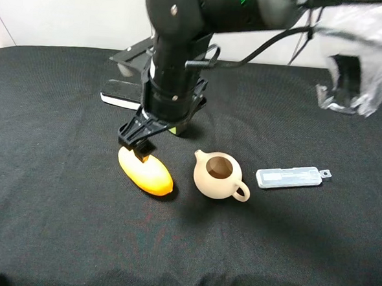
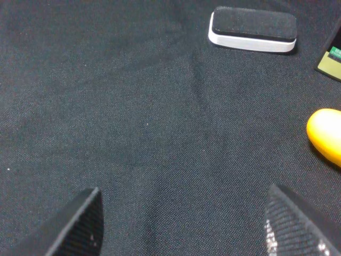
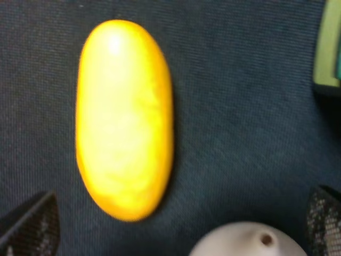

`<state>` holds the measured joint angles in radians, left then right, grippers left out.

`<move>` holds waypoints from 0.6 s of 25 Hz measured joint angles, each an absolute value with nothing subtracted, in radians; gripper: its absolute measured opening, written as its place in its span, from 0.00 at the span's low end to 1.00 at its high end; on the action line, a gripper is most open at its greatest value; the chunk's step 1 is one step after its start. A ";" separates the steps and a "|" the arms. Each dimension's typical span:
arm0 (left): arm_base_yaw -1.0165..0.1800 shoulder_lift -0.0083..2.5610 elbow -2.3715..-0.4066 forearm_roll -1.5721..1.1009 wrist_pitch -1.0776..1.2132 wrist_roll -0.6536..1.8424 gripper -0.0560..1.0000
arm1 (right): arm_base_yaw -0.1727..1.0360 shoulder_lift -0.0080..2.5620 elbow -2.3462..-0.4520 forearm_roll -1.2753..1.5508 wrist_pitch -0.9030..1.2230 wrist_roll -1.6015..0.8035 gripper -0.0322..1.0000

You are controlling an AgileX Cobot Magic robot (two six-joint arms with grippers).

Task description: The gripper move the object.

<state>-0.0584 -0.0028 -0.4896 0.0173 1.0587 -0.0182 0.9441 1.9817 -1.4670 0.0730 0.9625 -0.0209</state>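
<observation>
The object, a glossy orange-yellow mango-like oval (image 1: 146, 171), lies on the black cloth left of the cream teapot (image 1: 219, 176). My right gripper (image 1: 139, 138), a black claw on a thick black wrist, hangs just above the object's far end. In the right wrist view the object (image 3: 124, 117) lies ahead of the open right gripper (image 3: 178, 221), whose fingertips (image 3: 33, 224) stand wide apart and touch nothing. My left gripper (image 2: 186, 218) is open and empty over bare cloth, and the object (image 2: 326, 136) shows only at the edge of that view.
A white-and-black eraser block (image 1: 121, 92) lies behind the arm and also shows in the left wrist view (image 2: 252, 29). A clear plastic case (image 1: 289, 177) lies right of the teapot. Crumpled clear plastic wrapped on my other arm hangs at the back right. A green-edged item (image 3: 327, 48) lies near the object.
</observation>
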 joint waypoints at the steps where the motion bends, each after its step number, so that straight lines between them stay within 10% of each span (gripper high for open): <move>1: -0.058 -0.003 -0.490 0.017 1.059 -0.018 0.69 | 0.935 1.970 -1.467 0.069 0.972 -0.021 0.70; 15: -0.058 -0.003 -0.490 0.017 1.059 -0.018 0.69 | 0.638 1.814 -1.467 0.025 1.094 -0.021 0.70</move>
<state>-0.0584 -0.0028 -0.4896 0.0173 1.0587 -0.0182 0.6381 1.8145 -1.4670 0.0255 1.0942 -0.0209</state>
